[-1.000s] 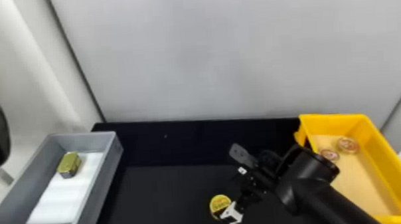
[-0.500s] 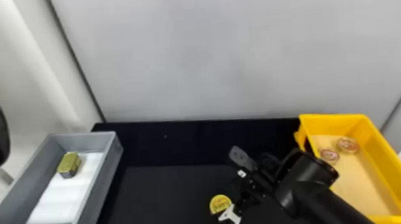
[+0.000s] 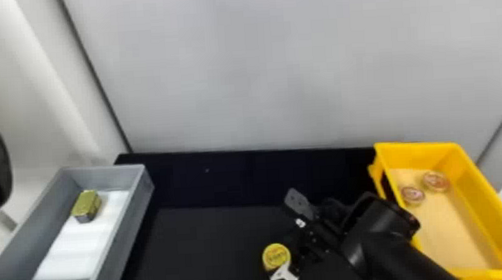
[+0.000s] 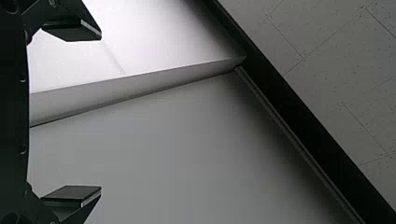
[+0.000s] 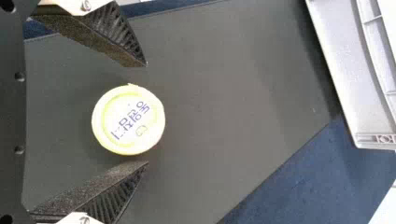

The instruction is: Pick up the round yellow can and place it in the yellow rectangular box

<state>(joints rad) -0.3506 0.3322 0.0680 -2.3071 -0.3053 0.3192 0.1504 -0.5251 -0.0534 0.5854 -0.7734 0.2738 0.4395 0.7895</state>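
Your right gripper (image 5: 147, 114) is straddling the target, fingers standing well apart, one to either side, and they're clamping nothing! Over at the right of the dark tabletop (image 3: 210, 244), the yellow rectangular box (image 3: 481, 202) is waiting with two round tins (image 3: 436, 181) inside, while your round yellow can (image 5: 128, 120) is sitting on that tabletop, between the fingers. You're looking nicely lined up, I'd say, with the approach nearly finishing and the grip, lift, carry and placing all remaining!
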